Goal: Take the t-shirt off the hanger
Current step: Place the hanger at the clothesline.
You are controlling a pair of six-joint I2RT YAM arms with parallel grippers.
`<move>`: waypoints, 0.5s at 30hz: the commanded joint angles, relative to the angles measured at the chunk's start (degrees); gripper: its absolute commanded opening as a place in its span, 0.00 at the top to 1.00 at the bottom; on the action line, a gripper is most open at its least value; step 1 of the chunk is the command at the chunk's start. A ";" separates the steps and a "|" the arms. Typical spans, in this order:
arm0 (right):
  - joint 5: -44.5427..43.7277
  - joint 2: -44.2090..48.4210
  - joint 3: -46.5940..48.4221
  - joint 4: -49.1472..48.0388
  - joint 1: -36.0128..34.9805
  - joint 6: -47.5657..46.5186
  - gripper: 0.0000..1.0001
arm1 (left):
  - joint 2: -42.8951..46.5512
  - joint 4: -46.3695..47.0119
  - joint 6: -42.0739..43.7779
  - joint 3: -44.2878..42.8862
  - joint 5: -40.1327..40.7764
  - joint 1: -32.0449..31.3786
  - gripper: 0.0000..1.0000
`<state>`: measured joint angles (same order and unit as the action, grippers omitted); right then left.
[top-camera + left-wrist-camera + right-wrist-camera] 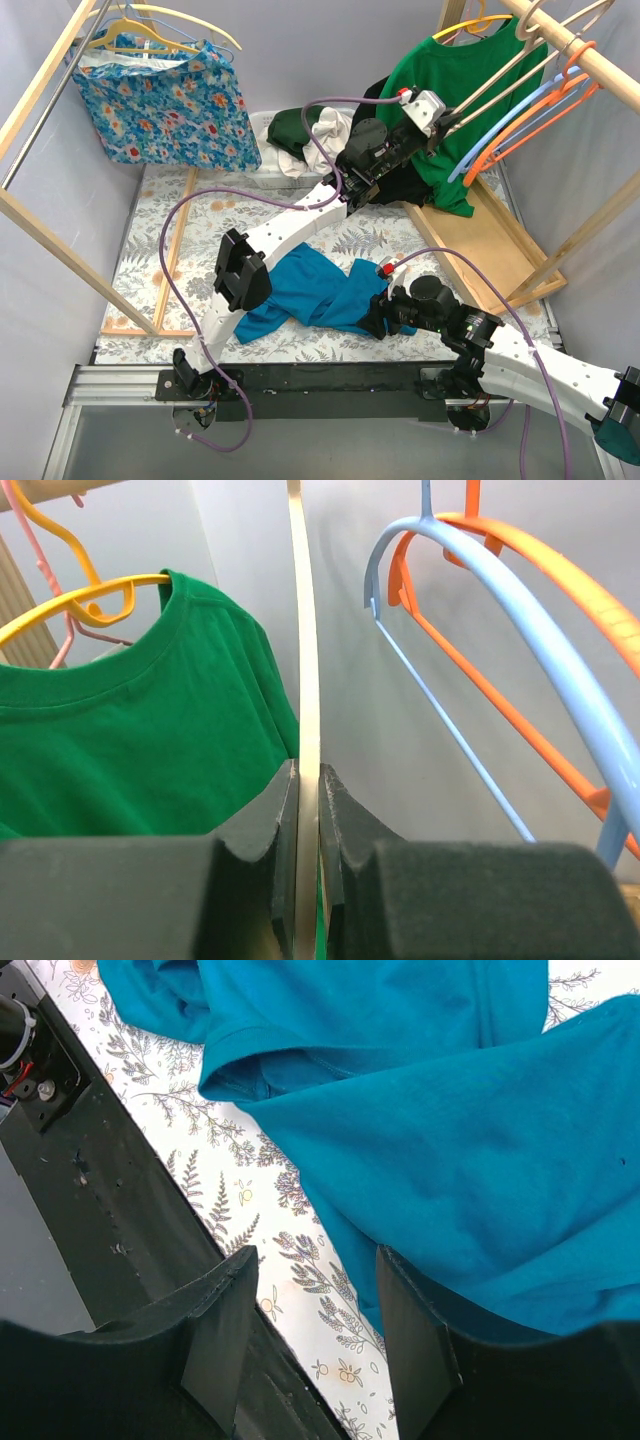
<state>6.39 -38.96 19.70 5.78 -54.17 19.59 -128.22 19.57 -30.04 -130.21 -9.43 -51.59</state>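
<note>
Left gripper [308, 785] pinches the thin cream hanger [304, 630] up at the wooden rail [610, 70], beside a green t-shirt [130, 740] (hung on a yellow hanger [60, 608]); the teal t-shirt [315, 290] lies crumpled on the floral table [150, 290]; right gripper [315, 1300] just above its edge, jaws spread, holding nothing

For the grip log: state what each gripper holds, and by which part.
Left gripper is shut on the cream hanger, clamping its thin arm. Right gripper is open, holding nothing.
</note>
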 commanded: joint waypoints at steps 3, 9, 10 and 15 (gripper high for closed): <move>0.02 0.81 -0.28 -2.44 -0.50 0.71 0.42 | -0.10 -0.94 -0.54 -1.45 -1.64 -0.17 1.00; -0.15 1.08 -0.46 -2.27 -0.50 0.71 0.42 | -0.97 -1.11 -0.81 -1.27 -2.08 -0.09 1.00; -0.15 1.08 -0.46 -2.18 -0.50 0.71 0.42 | -1.67 -1.20 -0.81 -2.40 -2.08 -0.09 1.00; -0.50 1.17 -0.37 -2.00 -0.41 0.71 0.43 | -3.52 -3.40 -0.81 -5.49 -2.96 -0.17 1.00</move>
<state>6.35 -38.46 19.70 5.82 -54.19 19.64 -131.00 17.96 -30.87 -132.77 -10.72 -51.53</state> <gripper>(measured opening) 0.578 0.076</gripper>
